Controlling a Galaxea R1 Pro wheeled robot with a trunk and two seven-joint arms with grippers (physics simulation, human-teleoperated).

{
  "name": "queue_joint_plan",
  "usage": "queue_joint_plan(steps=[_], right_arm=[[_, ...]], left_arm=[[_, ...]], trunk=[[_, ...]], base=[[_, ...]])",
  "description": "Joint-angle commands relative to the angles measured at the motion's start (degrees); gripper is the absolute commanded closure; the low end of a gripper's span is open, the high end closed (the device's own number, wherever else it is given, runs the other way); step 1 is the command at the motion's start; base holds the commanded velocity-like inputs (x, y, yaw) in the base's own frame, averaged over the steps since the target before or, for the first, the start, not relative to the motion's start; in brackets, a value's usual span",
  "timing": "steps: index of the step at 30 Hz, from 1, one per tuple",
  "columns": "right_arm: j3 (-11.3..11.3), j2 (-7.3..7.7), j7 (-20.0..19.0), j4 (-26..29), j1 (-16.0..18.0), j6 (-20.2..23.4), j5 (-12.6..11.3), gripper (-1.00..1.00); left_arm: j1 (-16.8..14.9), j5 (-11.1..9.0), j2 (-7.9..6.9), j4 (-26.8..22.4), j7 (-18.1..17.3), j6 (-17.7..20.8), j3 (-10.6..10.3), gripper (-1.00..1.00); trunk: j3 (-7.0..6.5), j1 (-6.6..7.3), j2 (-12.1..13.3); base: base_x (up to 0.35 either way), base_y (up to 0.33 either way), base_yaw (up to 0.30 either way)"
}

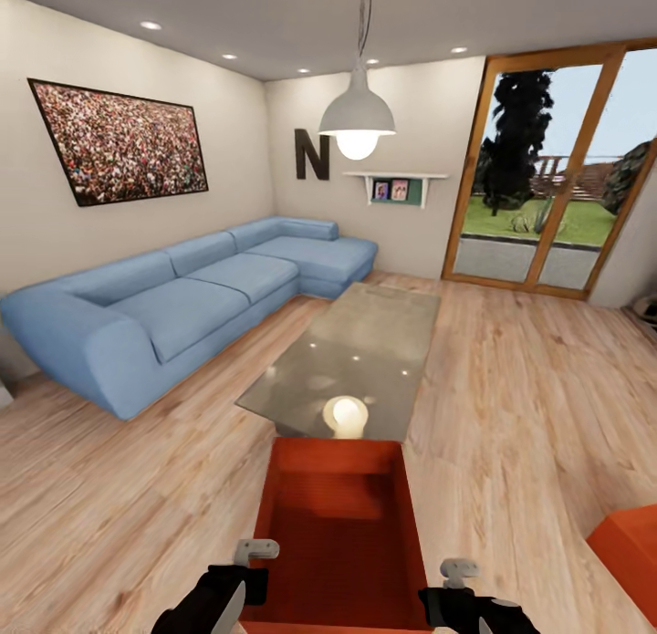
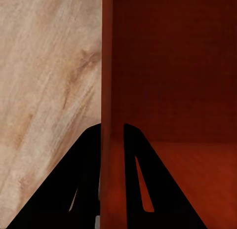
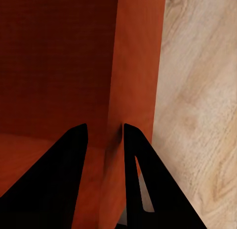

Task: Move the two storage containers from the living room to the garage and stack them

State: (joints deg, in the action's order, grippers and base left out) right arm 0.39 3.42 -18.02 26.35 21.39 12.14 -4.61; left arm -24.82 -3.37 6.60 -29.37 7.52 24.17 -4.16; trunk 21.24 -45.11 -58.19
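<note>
As the container [image 1: 333, 524] is held up in front of the robot above the wood floor [image 1: 109, 488] of the living room, the left tool [image 2: 112, 140] is closed narrow on its left wall, one finger inside and one outside. The right tool [image 3: 104, 140] has both fingers inside the box, one against the right wall. The box looks stiff, light and smooth-walled, so both rims must be gripped evenly. A second container [image 1: 630, 547] stands apart at the right.

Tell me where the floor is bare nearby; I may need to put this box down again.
Bare planks lie between the held storage container and the sofa. Right is tighter: the second container sits there. Ahead, the coffee table blocks.
</note>
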Motion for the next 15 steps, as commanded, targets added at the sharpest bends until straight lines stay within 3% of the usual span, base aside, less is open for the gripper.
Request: queue_joint_plan(steps=[1,15], right_arm=[[-0.12,0.05,-0.17,0.01,-0.03,0.52,-0.49,1.00],[-0.08,0.02,-0.11,0.01,-0.03,0.50,-0.42,1.00]], left_arm=[[-0.05,1.61,-0.03,-0.24,0.74,-0.61,0.29,1.00],[-0.05,1.60,-0.09,-0.24,0.74,-0.60,0.29,1.00]], trunk=[[-0.17,0.22,0.37],[-3.47,3.30,5.99]], base=[[0.000,0.000,0.242],[0.000,0.000,0.239]])
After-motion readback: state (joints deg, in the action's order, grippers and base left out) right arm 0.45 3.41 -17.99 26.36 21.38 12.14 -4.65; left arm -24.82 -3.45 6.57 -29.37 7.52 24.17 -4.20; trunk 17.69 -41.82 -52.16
